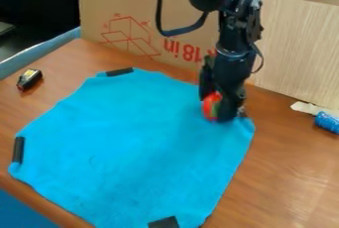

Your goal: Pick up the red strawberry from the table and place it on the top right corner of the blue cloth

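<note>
The black two-finger gripper (219, 110) is hanging down over the far right corner of the blue cloth (139, 142), and a small red object with a green patch (211, 104) is sitting right against it. The gripper is not pressed together, but whether it is spread or pinching the object, the view is not showing — it cannot be told. The red object is lying on the gripper's left side as the camera is seeing it, toward the middle of the cloth; the robot's single arm (236, 38) is the one beside it. Its visible part is standing taller than wide, so its long axis is perhaps running up and down alongside the gripper, though part of it is hidden and neither end is clearly marking a direction.

Black strips (120, 72) are lying along the cloth's edges. Left of the cloth, a small black-and-yellow item (29, 80) is resting on the wooden table (285, 177); to its right — well apart — a blue cylinder (327, 122) is lying near a pale scrap (310, 108). Beyond the cloth, a cardboard panel (142, 28) is standing.
</note>
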Robot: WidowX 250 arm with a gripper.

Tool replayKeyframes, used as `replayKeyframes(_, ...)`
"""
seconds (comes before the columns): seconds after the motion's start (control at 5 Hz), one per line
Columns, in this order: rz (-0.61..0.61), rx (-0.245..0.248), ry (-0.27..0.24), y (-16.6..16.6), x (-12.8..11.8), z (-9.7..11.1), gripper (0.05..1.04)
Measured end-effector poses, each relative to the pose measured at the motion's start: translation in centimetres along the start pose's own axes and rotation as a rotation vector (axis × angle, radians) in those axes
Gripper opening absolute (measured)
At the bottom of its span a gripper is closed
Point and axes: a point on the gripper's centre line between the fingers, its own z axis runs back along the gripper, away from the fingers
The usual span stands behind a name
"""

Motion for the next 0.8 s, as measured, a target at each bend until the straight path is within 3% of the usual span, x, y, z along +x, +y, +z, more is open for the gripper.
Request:
replayKeyframes(0.2,-0.010,-0.038,-0.014,-0.6,0.1,0.7,1.001)
replayKeyframes(0.4,-0.018,-0.036,-0.174,0.0,0.2,5.7,1.001)
replayKeyframes(0.6,0.017,-0.052,-0.250,2.5,-2.2,9.3,1.001)
replayKeyframes(0.8,0.062,0.022,-0.252,5.2,-7.0,12.7,1.001)
